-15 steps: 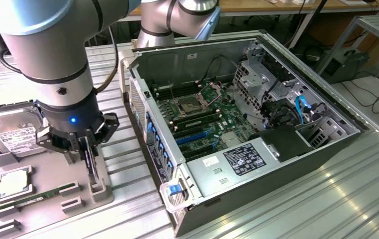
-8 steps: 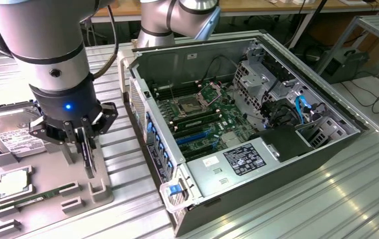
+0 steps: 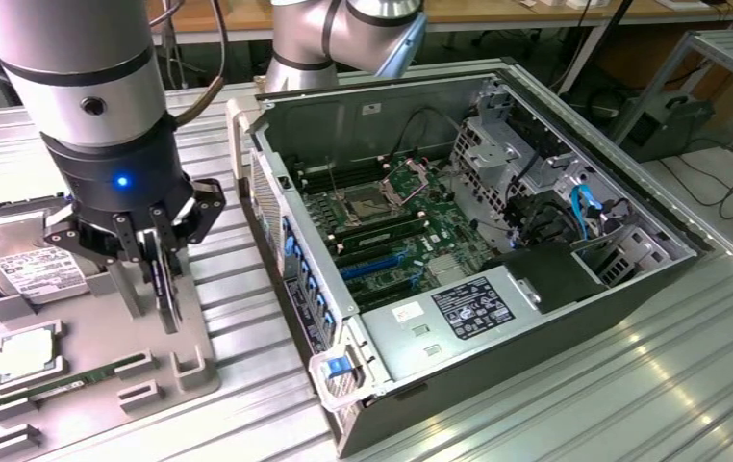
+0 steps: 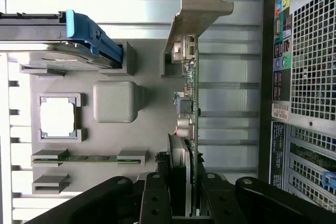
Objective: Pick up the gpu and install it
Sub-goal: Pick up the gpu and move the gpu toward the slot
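End effector (image 3: 159, 281) points down; fingers pinch gpu (image 4: 189, 88).

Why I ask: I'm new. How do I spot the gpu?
At the exterior view's left, beside the case, lies a grey tray. The gpu stands on edge there, between the jaws. Unlike drive and RAM, it has a long silver bracket at one end.

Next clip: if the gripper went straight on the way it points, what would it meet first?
The gpu, standing on edge inside the gripper; directly beyond it lies the grey parts tray. How much gap remains under the card is unclear.
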Tool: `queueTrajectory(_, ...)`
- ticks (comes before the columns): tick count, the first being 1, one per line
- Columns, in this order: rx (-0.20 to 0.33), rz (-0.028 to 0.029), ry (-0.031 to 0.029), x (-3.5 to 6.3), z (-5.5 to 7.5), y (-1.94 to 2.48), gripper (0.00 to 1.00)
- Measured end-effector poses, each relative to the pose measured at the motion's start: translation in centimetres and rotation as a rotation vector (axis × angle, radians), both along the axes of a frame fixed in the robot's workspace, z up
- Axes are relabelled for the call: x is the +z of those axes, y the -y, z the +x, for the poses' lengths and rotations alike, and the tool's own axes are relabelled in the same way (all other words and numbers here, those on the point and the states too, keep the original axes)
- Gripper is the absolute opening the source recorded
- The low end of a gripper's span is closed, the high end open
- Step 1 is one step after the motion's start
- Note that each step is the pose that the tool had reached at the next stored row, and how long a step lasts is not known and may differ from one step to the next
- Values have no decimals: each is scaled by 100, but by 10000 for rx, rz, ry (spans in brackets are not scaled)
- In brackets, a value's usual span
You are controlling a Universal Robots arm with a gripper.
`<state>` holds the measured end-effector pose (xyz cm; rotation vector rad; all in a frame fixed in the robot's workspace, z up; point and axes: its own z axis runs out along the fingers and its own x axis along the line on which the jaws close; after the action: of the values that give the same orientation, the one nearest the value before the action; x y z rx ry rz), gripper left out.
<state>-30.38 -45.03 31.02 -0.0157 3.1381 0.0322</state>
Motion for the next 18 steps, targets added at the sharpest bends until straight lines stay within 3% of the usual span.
queueTrajectory(18,0,0,0,293,0,0,28)
